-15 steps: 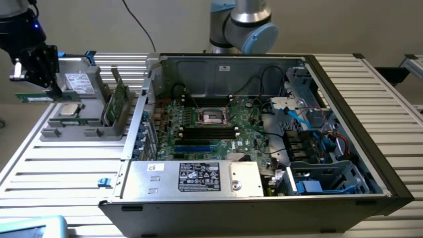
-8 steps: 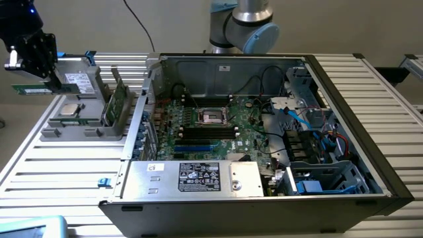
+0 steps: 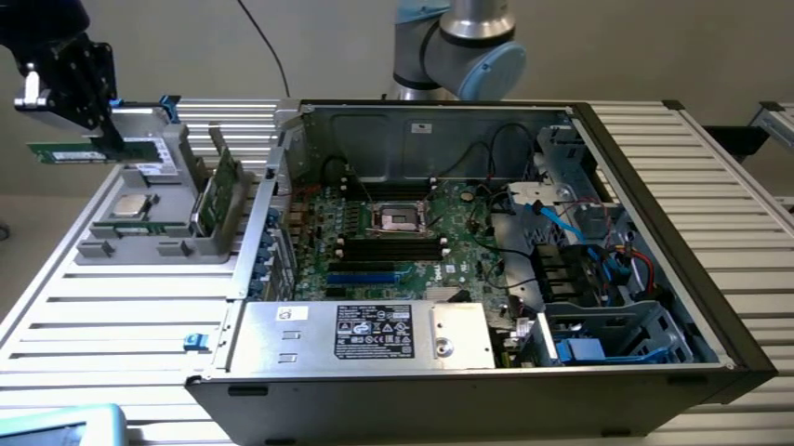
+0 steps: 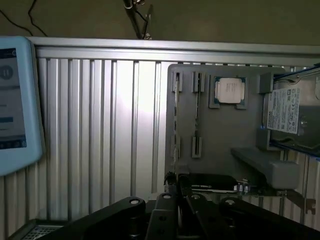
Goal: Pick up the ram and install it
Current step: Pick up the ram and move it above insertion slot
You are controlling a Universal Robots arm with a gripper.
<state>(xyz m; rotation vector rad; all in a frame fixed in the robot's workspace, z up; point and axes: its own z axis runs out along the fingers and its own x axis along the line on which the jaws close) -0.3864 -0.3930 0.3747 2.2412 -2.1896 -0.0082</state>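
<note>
Hovering at the exterior view's left, the claw (image 3: 114,141) is clamped on the ram (image 3: 62,150), pinching the thin green stick so that it hangs level in the air above the far end of the grey holder (image 3: 149,243). That holder rests on the slatted tabletop (image 3: 112,325) and carries a square silver processor chip (image 3: 129,206) and a second green stick (image 3: 223,197) standing on edge. The open computer case (image 3: 645,186) lies beside the holder, and the memory slots (image 3: 390,247) on its motherboard (image 3: 372,214) are well apart from the ram.
</note>
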